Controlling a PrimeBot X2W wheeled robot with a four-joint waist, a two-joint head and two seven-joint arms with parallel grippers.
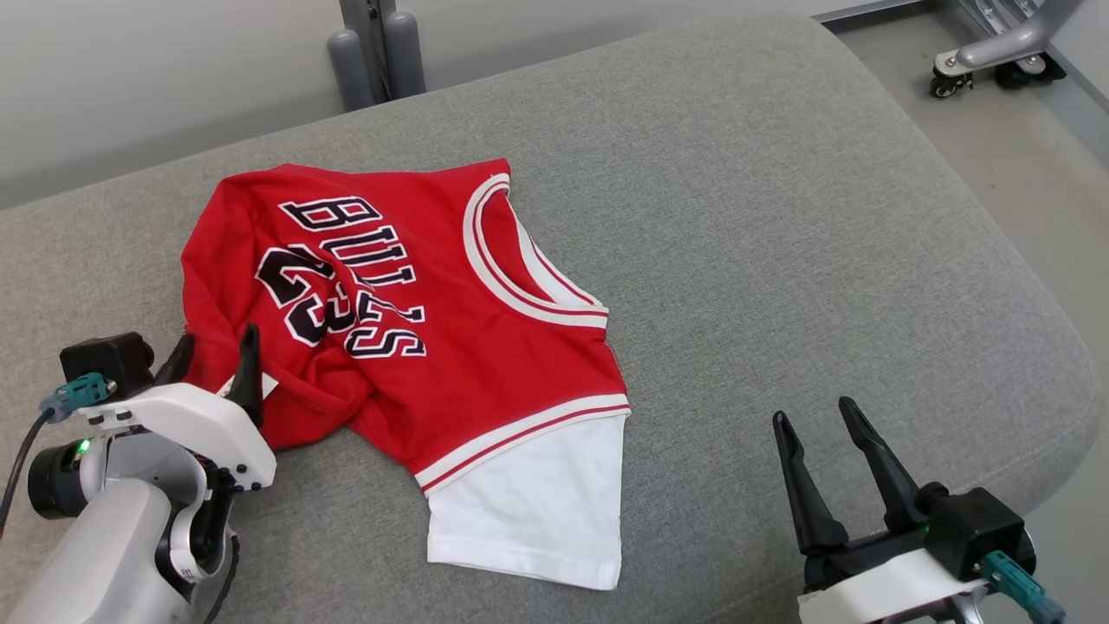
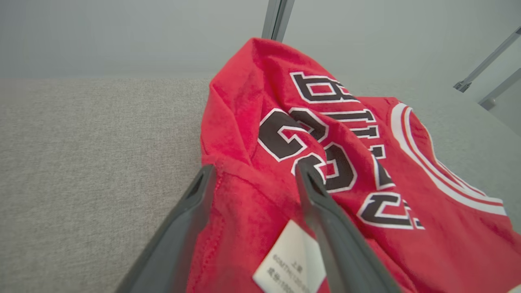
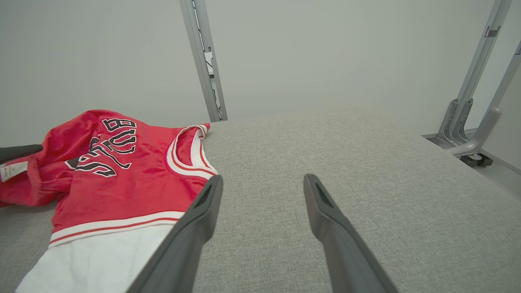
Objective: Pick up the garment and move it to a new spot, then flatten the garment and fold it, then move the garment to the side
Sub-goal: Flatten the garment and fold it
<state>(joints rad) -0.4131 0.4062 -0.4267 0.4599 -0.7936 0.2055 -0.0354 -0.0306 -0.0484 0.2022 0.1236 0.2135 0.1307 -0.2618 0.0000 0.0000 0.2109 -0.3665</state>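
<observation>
Garment (image 1: 485, 364): bright red body. Sleeve (image 1: 537, 511): plain white.
Lettering (image 1: 355, 277): near-black "BULLS" and "23", white outline.
Collar (image 1: 485, 260): white band, thin red stripe. Armhole band (image 1: 528, 429): same white with red stripe.
Label (image 2: 291, 260): white, small dark print.
Table (image 1: 780, 217): light grey woven cloth, fine fleck.
Left gripper (image 1: 218, 336), right gripper (image 1: 814, 410): dark grey jaws, white housing, black block, teal plug (image 1: 78, 392).
Light (image 1: 82, 447) on left wrist: green.
Wall (image 1: 156, 78): pale grey, plain.
Posts (image 3: 203, 61): grey metal.
Floor (image 1: 1040, 173): grey-beige.
</observation>
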